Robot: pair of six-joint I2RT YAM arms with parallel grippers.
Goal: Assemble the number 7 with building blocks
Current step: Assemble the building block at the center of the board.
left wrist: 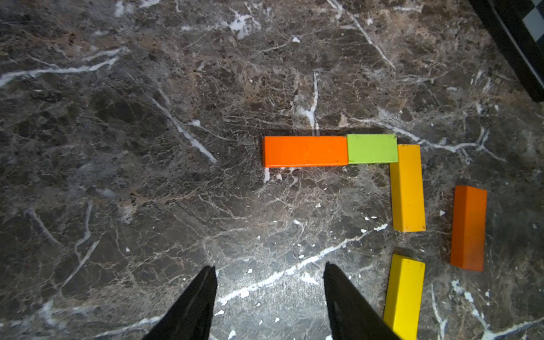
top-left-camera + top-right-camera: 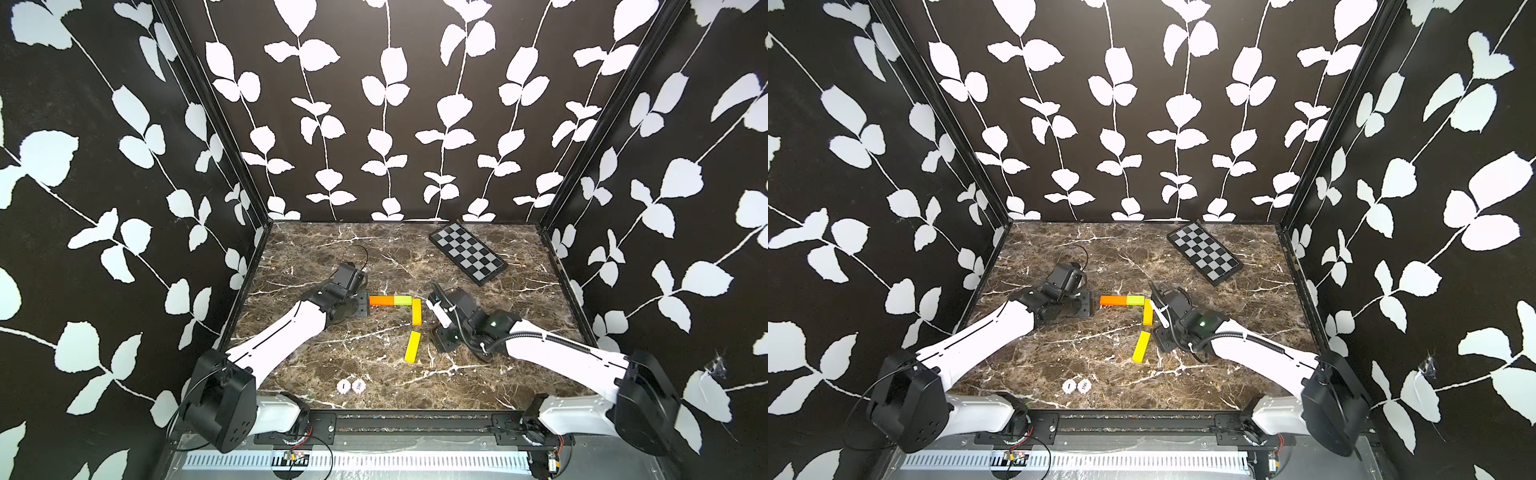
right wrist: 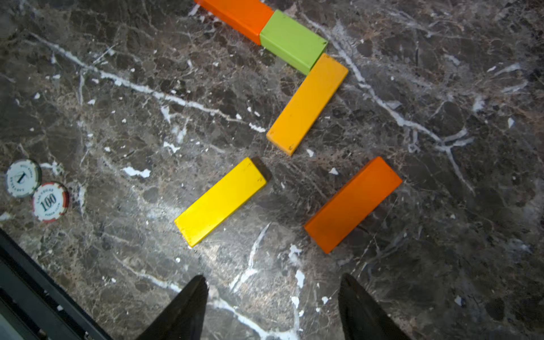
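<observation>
Closest to the lens, at the lower corners in both top views: two white-and-black robot arms, left arm (image 2: pixel 286 332) and right arm (image 2: pixel 561 345), reaching inward over a brown marble-patterned tabletop (image 2: pixel 332 249). Just above the lower table edge, left of centre: two small white round tokens side by side, poker chip marked 1 (image 3: pixel 23 178) and poker chip marked 100 (image 3: pixel 50 201). Upper right of the table: one black-and-grey checkerboard (image 2: pixel 467 252), lying askew.

Five flat painted building blocks in all: two orange, two yellow, one green. At frame centre, partly laid number 7 (image 2: pixel 416 302): long orange bar (image 2: pixel 381 300) and shorter green bar (image 2: pixel 402 299) touching end to end as the horizontal stroke. Running down from the green bar's right end and touching it: amber-yellow bar (image 2: pixel 417 311). Below that, apart by a gap and slightly tilted: bright yellow bar (image 2: pixel 412 347). Loose beside the two yellow ones, apart from both: second orange bar (image 3: pixel 353 204), hidden under the right wrist in both top views.

Black fingers of left gripper (image 1: pixel 269 266) spread over bare marble, left of the orange bar. Holds nothing. Fingers of right gripper (image 3: pixel 273 276) likewise parted and empty, just right of the yellow bars.
</observation>
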